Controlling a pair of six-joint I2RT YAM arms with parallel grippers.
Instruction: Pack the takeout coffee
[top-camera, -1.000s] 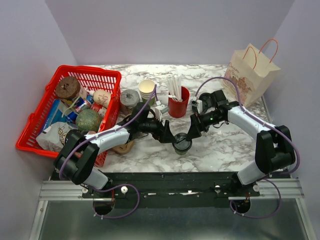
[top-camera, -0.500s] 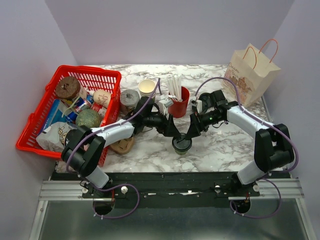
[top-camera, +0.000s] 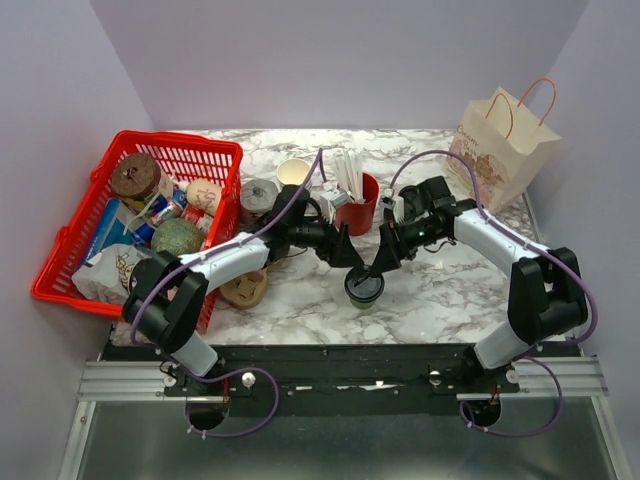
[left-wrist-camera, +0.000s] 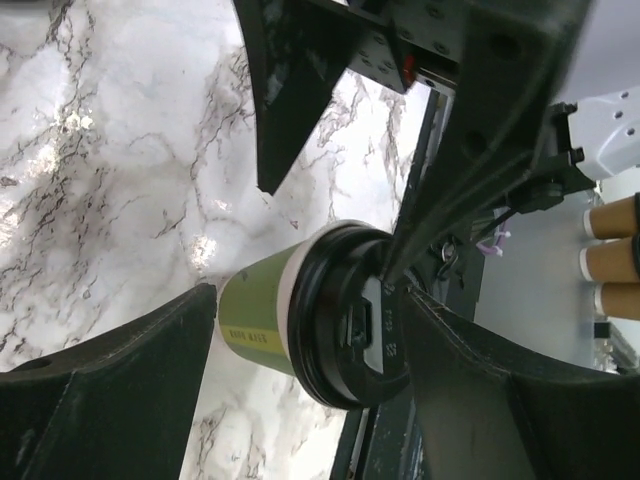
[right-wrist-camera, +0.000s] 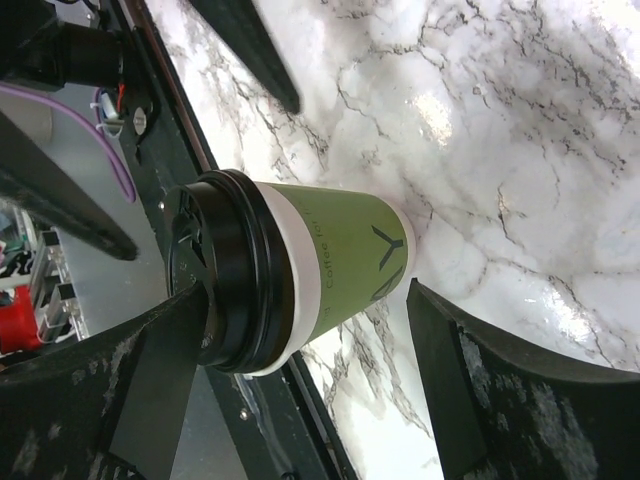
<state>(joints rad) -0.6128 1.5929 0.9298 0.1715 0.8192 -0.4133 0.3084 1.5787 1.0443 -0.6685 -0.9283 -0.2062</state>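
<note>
Where the takeout coffee (top-camera: 364, 287) is set: upright, just nearside of the red straw cup (top-camera: 357, 212).
left gripper (top-camera: 350, 262): fingers spread wide, coffee flanked.
right gripper (top-camera: 373, 270): spread wide, crowded opposite.
change: left gripper shifted towards the red straw cup.

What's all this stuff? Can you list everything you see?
takeout coffee: one, olive-green, black lid, table front centre
cup of straws: one, red, behind the coffee
paper cups: one stack, tan, left of straws
round container: one, grey, beside basket
disc: one, brown, by basket's near corner
basket: one, red, left, full of groceries
paper bag: one, beige, orange handles, far right
table: one, white marble
left fingers: black, open, flanking the coffee
right fingers: black, open, flanking the coffee
</note>
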